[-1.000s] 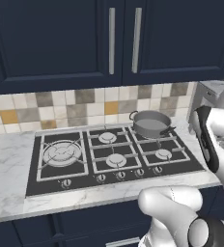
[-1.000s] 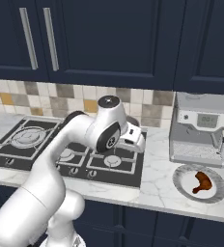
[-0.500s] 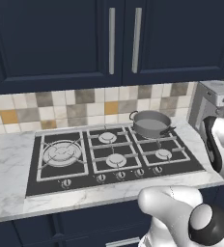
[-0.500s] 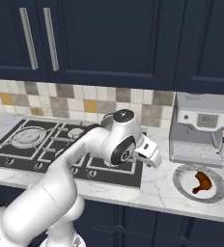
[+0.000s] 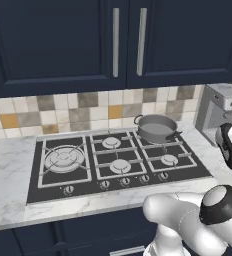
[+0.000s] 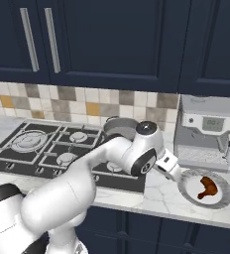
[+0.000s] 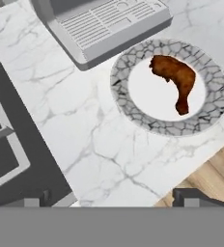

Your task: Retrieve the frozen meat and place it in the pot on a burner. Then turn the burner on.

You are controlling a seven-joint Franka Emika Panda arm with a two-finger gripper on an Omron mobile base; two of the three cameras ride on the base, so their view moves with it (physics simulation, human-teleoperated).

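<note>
My gripper [image 7: 109, 198] was spread wide and held nothing; in the hand view its tips rose apart at the bottom, over bare marble counter [image 7: 85, 130]. A little beyond them lay the plate [image 7: 213, 113], and the meat [image 7: 174, 77] rested on its white middle, near the coffee machine [image 7: 109, 24]. The meat looked to me stiff and hard, being frozen, quite light, and maybe slippery. It had a thick rounded end and a thin tail, so I judged the thick end the better place to pinch, across its narrow width. Farther away, the pot [image 5: 156, 128] stood on the rear right burner of the cooktop [image 5: 38, 187], well apart from the plate.
</note>
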